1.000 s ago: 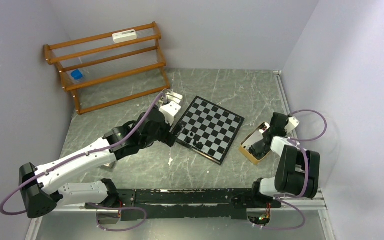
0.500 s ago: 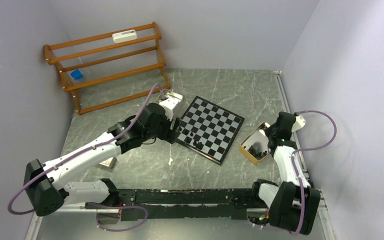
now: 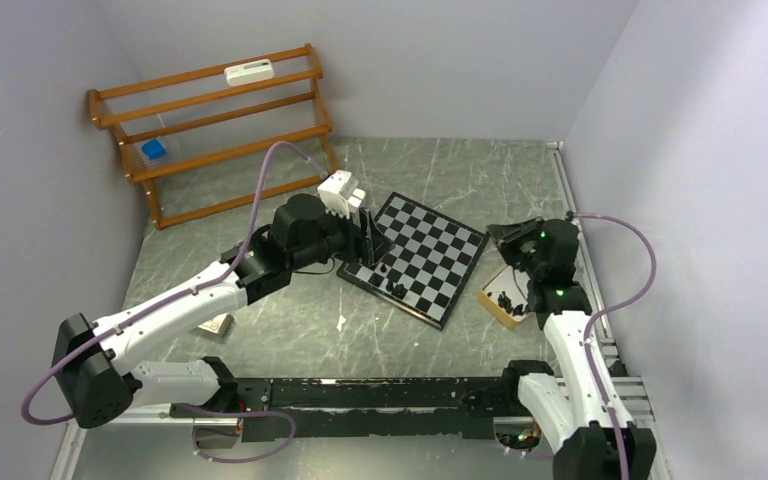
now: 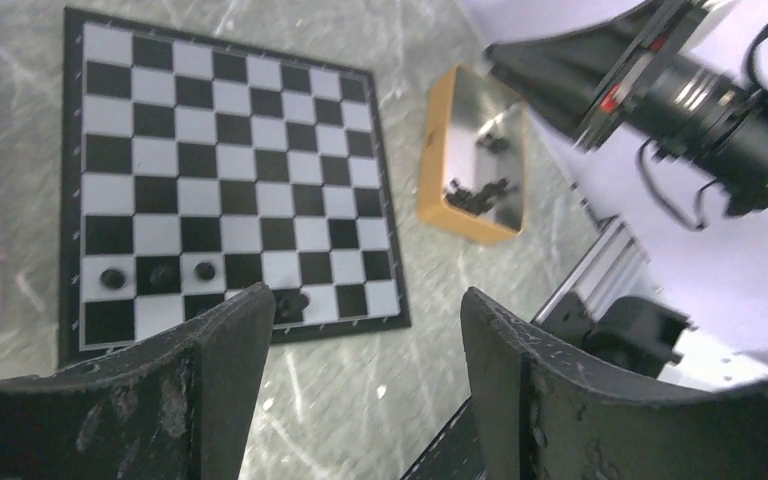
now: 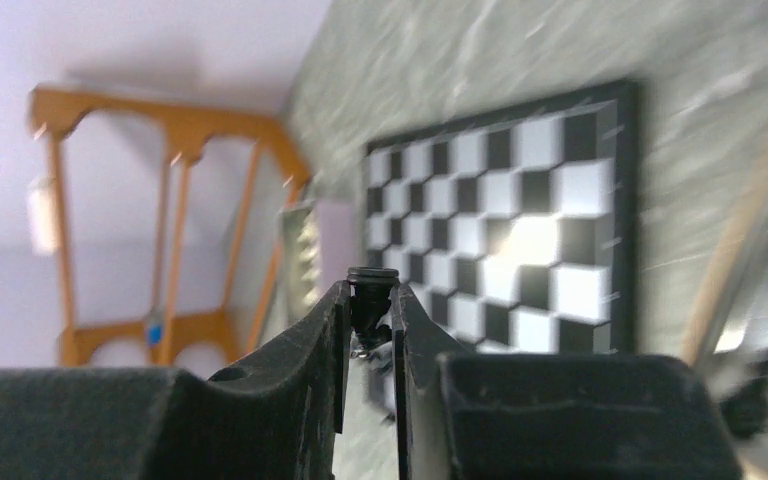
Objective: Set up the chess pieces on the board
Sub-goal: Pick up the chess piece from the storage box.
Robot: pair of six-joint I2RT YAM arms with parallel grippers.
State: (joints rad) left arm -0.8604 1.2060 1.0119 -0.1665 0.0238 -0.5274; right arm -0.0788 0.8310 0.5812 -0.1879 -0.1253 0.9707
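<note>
Hovering at the board [image 4: 230, 150] rim, left gripper [image 4: 365, 320] is spread, empty; right gripper [image 5: 370, 310] pinches a black piece [image 5: 371, 285].

Most of the board [image 3: 430, 250] lies bare; a few black chess pieces [image 3: 392, 285] stand along its near-left edge. The left gripper [image 3: 373, 242] hangs over the board's left corner, and the yellow tray [image 3: 488, 298] sits near its right edge.

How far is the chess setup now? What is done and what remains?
Done: four black pieces are on the board, near one corner. In hand: the right gripper holds one more black piece. To do: other pieces wait in the yellow tray, and most of the board is bare.
</note>
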